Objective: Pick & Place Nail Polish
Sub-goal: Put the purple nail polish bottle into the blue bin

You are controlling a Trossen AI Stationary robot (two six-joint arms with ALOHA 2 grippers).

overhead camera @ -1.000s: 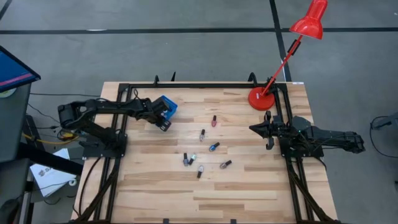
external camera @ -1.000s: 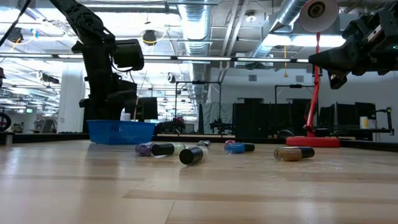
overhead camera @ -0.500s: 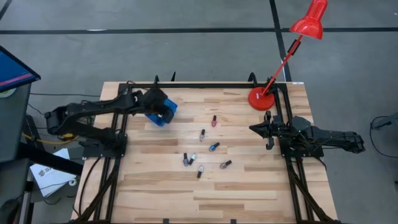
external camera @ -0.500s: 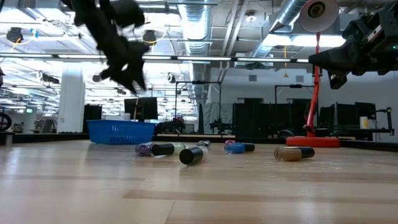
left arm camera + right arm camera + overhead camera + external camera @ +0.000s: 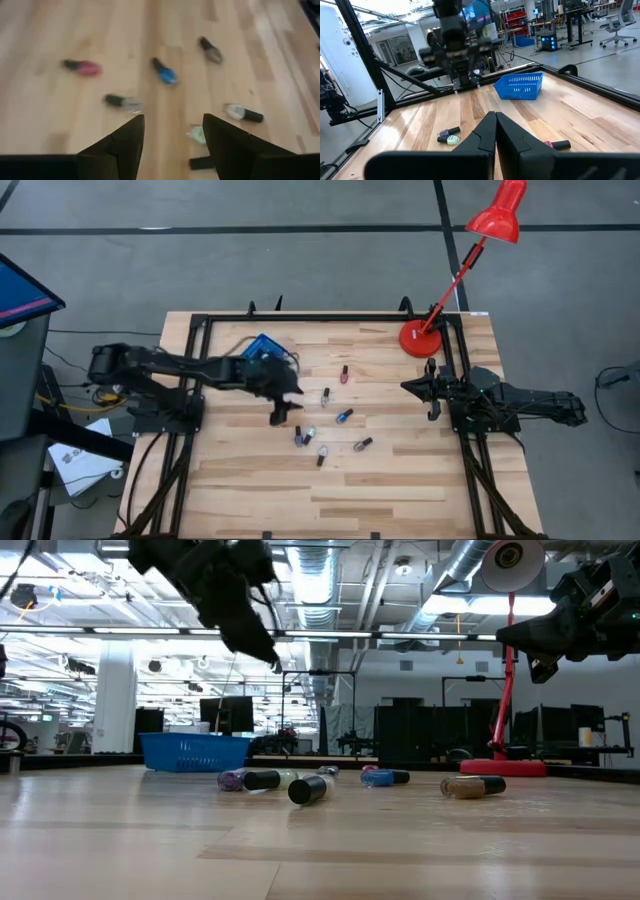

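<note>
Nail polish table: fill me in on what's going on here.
The left gripper hangs open and empty above the nail polish bottles scattered on the wooden table, apparently lining up for a pick. None of the bottles is being touched or held. The blue basket sits behind the left arm. The right gripper waits shut near the red lamp.

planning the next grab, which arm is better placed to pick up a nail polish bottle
Left. The left gripper hangs open right beside the scattered nail polish bottles, looking down on them. The right gripper is shut and parked at the table's right edge, farther from the bottles.
</note>
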